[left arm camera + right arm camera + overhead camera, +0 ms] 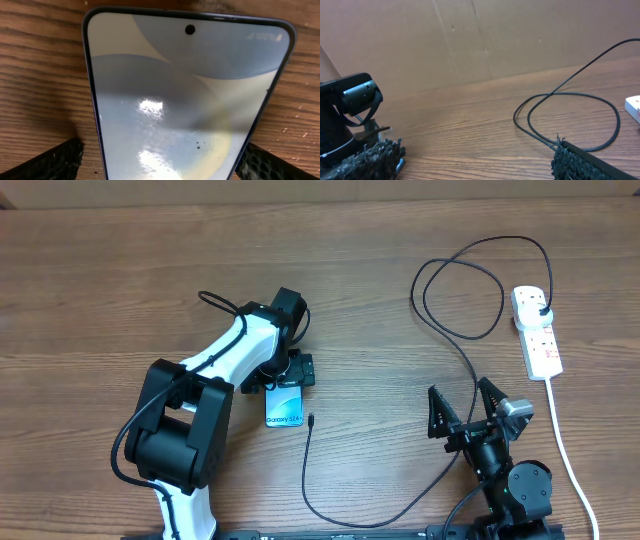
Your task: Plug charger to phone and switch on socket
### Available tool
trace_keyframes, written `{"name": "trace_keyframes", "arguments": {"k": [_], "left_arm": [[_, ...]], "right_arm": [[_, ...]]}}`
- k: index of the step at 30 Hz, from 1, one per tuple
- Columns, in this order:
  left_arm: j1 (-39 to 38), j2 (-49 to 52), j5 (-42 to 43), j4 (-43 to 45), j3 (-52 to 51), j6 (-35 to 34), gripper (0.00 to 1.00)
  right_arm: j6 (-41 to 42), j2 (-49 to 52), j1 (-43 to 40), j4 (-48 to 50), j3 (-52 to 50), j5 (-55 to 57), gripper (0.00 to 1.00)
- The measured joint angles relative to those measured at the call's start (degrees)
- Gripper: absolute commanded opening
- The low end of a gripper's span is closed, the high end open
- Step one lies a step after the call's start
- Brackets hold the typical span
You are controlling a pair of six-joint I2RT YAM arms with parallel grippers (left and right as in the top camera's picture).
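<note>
The phone (285,406) lies flat on the wooden table, its light blue "Galaxy" screen up. My left gripper (291,371) is low over its far end. In the left wrist view the phone (185,90) fills the frame, and the left gripper (160,162) is open with a finger on each side; the left finger stands clear of the edge. The charger's connector tip (312,419) lies just right of the phone. Its black cable (463,352) loops to a plug in the socket (538,340). My right gripper (465,415) is open and empty, as the right wrist view (477,160) shows.
The cable runs along the table's front edge (345,523) and passes by the right gripper. Its loops (570,100) lie ahead of the right wrist camera. The socket's thick white cord (565,445) runs down the right side. A cardboard wall (470,40) stands behind the table.
</note>
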Motion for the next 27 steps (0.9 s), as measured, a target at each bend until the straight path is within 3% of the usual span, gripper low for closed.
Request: {"name": "trace_keyframes", "arguments": {"k": [27], "left_arm": [[-0.04, -0.85, -0.57, 2.23, -1.55, -3.21, 1.0]], "right_arm": [[0.0, 0.0, 0.0, 0.02, 0.0, 0.0, 1.0]]}}
